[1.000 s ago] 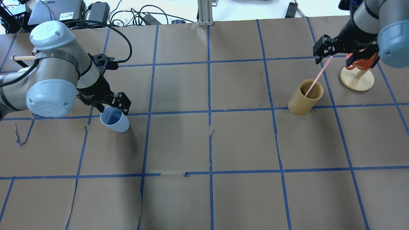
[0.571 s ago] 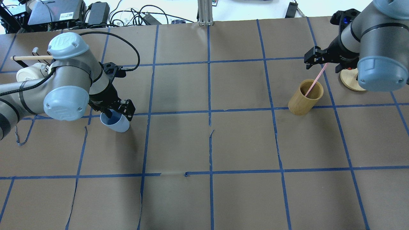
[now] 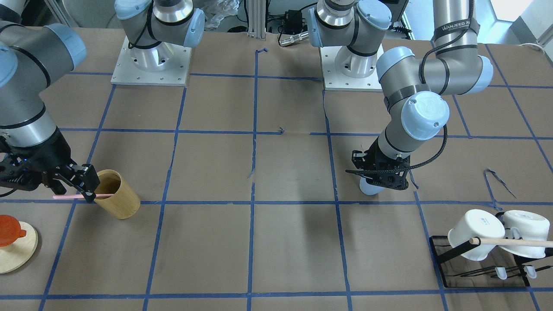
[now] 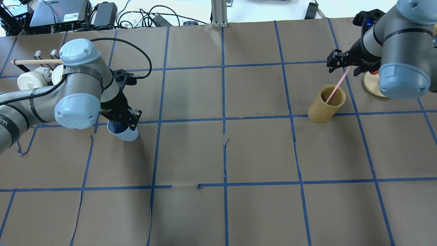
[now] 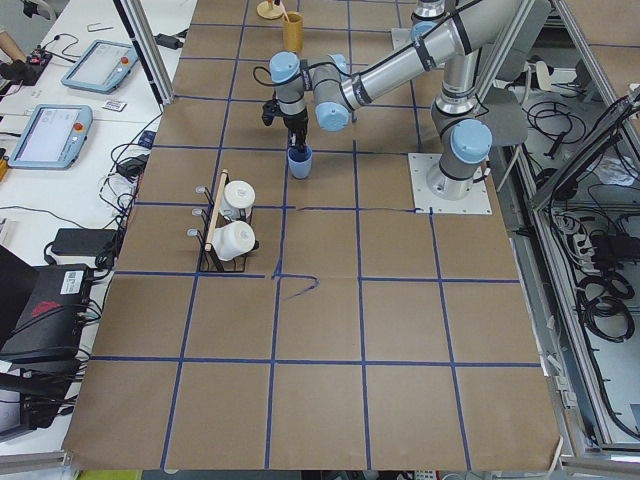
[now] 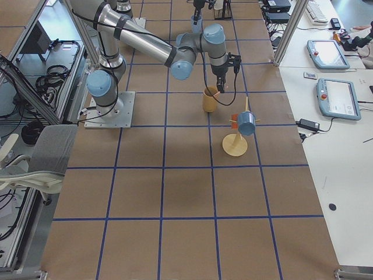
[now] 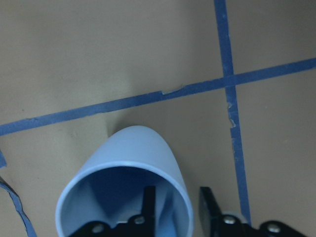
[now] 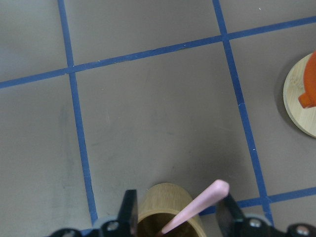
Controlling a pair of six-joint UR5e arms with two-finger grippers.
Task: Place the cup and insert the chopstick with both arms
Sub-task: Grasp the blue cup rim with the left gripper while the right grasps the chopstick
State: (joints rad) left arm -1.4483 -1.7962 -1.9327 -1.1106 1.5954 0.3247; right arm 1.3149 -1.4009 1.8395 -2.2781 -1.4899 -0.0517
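The light blue cup (image 4: 127, 135) stands on the table at the left, and also shows in the front view (image 3: 366, 189) and the left wrist view (image 7: 143, 153). My left gripper (image 4: 122, 119) is open, with one finger inside the cup and one outside its rim (image 7: 177, 210). The pink chopstick (image 4: 336, 87) leans in a tan wooden cylinder (image 4: 324, 106) at the right. My right gripper (image 4: 342, 66) is open around the stick's upper end (image 8: 200, 205), with the stick close to one finger.
A black rack with white mugs (image 4: 34, 77) stands behind my left arm, and shows at the front view's lower right (image 3: 488, 242). A round wooden stand with an orange cup (image 3: 13, 248) sits beside the cylinder, under my right arm (image 4: 372, 85).
My left gripper has come down onto the cup, one finger now inside it. My right gripper has shifted and lowered around the stick's top end. Cup and cylinder have not moved.
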